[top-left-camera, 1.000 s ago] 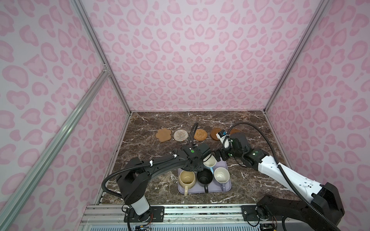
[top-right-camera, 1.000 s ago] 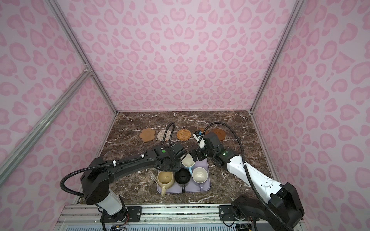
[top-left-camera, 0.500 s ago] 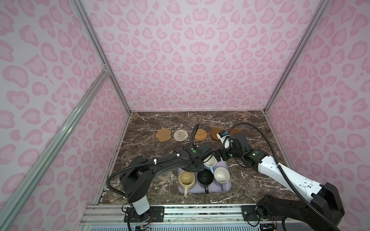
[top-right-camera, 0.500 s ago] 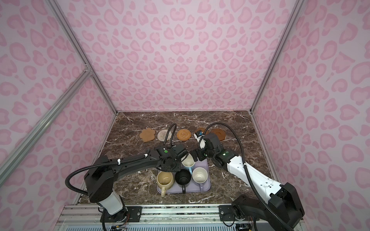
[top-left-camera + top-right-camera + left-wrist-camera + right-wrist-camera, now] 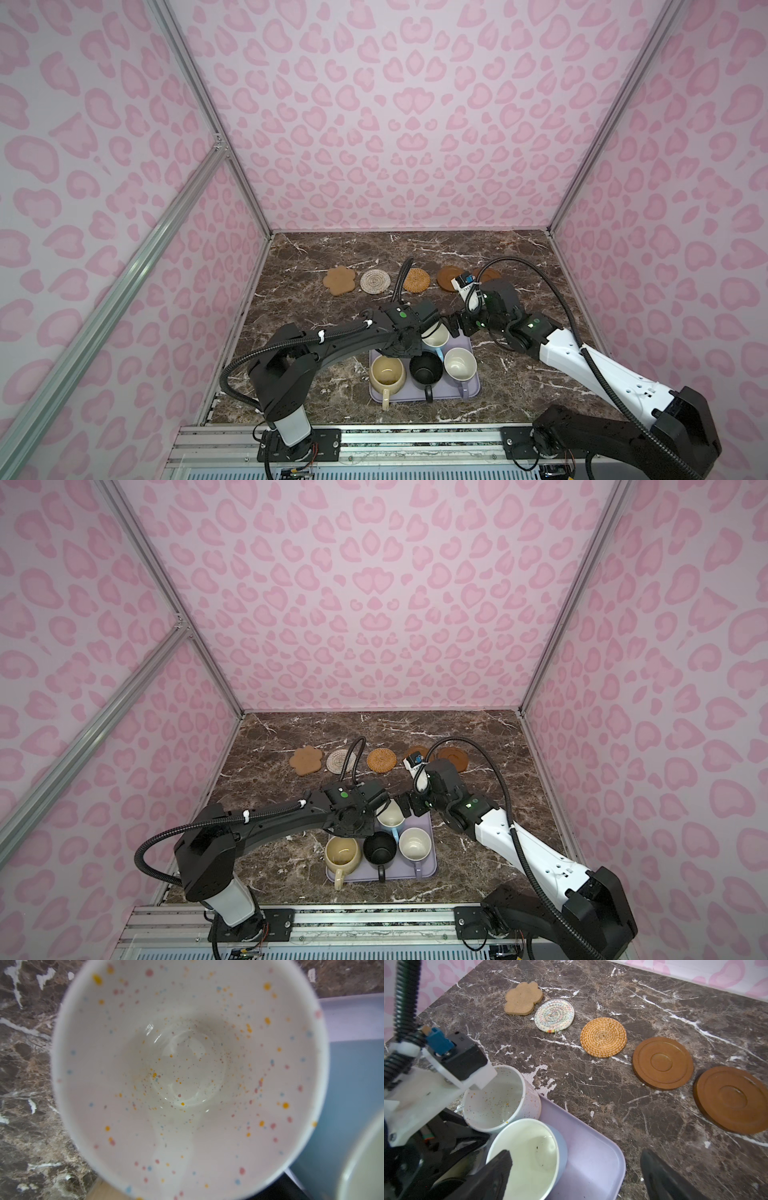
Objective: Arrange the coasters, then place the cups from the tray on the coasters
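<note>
Pictured from my remote desk: L gripper (image 5: 405, 340) clamped shut on the white speckled mug (image 5: 500, 1101) at a back corner of the lavender tray (image 5: 591, 1157); can't tell if the mug's lifted. R gripper (image 5: 577, 1167), jaws wide apart, hovers over the light blue mug (image 5: 527, 1153) just beside it. Cream mug (image 5: 386, 372), black mug (image 5: 424, 370) and lavender mug (image 5: 459, 363) line the tray's front. Five coasters (image 5: 603, 1040) lie in a row further back on the marble tabletop (image 5: 519, 257).

The coasters (image 5: 417, 279) are lying in a row across the table (image 5: 353, 257), at twelve o'clock from the tray (image 5: 591, 1157). Three mugs (image 5: 424, 370) are standing side by side along the tray's six o'clock edge; two more mugs (image 5: 527, 1153) are standing close together at its eleven o'clock corner.
</note>
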Controlling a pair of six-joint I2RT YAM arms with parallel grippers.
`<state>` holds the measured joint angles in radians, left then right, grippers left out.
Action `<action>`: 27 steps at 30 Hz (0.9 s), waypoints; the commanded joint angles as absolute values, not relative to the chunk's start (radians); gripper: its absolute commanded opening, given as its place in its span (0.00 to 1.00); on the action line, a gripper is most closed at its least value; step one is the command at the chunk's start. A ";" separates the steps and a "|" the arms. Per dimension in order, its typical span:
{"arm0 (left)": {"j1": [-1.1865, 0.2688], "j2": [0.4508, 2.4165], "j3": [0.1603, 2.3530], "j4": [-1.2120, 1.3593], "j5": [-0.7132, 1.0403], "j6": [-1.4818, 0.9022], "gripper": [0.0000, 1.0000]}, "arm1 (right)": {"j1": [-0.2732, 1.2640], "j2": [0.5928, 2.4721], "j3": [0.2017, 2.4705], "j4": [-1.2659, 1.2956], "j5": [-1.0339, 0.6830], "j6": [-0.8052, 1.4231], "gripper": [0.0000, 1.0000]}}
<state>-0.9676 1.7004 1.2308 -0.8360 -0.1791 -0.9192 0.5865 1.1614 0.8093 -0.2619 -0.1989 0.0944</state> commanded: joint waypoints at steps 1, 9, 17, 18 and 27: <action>-0.968 1.670 1.238 -0.833 -0.236 -0.934 0.01 | 0.586 1.151 0.794 -0.210 -0.235 0.099 0.99; -0.968 1.619 1.250 -0.866 -0.271 -0.933 0.01 | 0.586 1.147 0.793 -0.192 -0.322 0.085 0.98; -0.966 1.560 1.277 -0.913 -0.308 -0.913 0.01 | 0.589 1.146 0.799 -0.137 -0.427 0.108 0.99; -0.965 1.552 1.286 -0.923 -0.311 -0.905 0.01 | 0.589 1.144 0.802 -0.128 -0.424 0.116 0.99; -0.896 1.485 1.339 -0.966 -0.343 -0.823 0.01 | 0.625 1.199 0.902 -0.063 -0.345 0.182 0.98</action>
